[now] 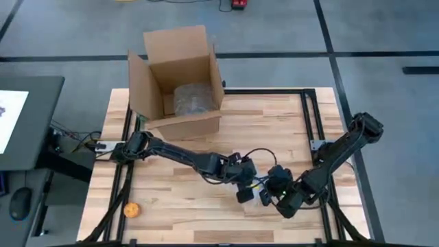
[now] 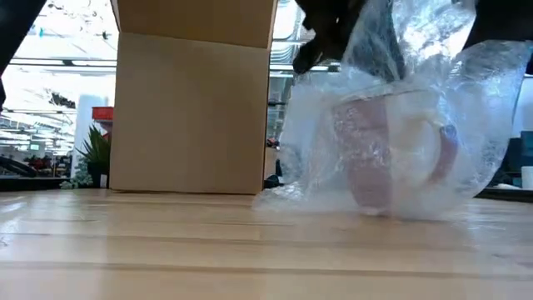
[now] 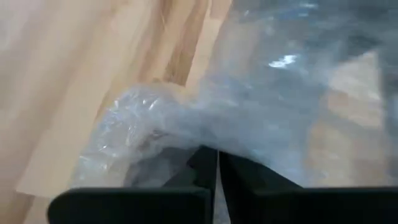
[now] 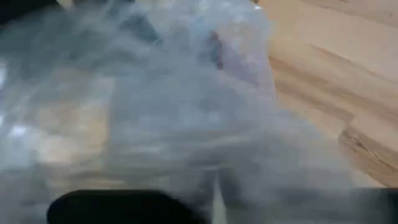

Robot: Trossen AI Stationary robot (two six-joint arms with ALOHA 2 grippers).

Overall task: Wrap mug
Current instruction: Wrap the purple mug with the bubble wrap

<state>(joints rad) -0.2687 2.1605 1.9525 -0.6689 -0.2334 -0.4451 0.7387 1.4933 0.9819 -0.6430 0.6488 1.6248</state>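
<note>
Only the low view shows the mug: pink, upright on the table, loosely covered in bubble wrap. From above, both grippers meet there, near the table's front. The left gripper is pressed together, pinching wrap. The right gripper: cannot tell. A box stands behind. No writing is legible.
</note>
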